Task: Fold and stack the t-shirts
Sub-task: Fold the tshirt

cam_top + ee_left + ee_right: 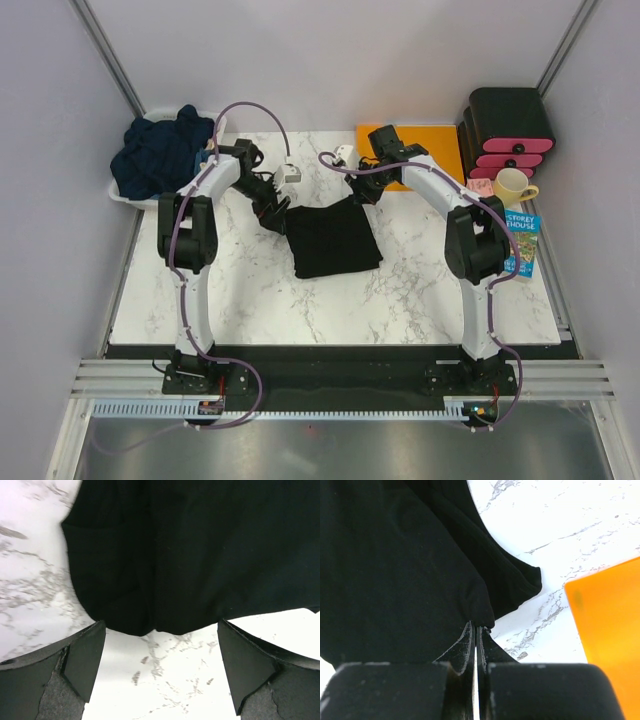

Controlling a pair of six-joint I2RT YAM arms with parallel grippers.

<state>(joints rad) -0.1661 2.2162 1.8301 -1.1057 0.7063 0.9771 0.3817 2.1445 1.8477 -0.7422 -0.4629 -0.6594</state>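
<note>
Note marble table (420, 290) with black t-shirt (332, 240) folded flat at centre; navy t-shirts (160, 150) heaped in far-left bin (125, 200). Expect light, limp cloth: pinch at corners or hem. Find right gripper (475, 630) clamped on far-right corner, left gripper (161, 625) spread apart beside far-left corner.

A: Shirt count?
B: Black t-shirt (333, 240): 1, on bench (250, 300). Navy t-shirts (160, 150): 1 heap in 1 white bin (128, 201); qty within heap can't be told.
A: Other items?
B: Orange sheet (440, 140): 1. Mug (513, 187): 1. Book (522, 240): 1. Drawer unit (505, 108): 1, w/ 3 pink drawer fronts (513, 147). Small pink item (480, 186) beside mug: 1, type unclear.
A: Equip.?
B: Arms: 2, i.e. left arm (190, 240), right arm (470, 250). Tools: 2, i.e. left tool (161, 630), right tool (474, 630), 1 per arm.
</note>
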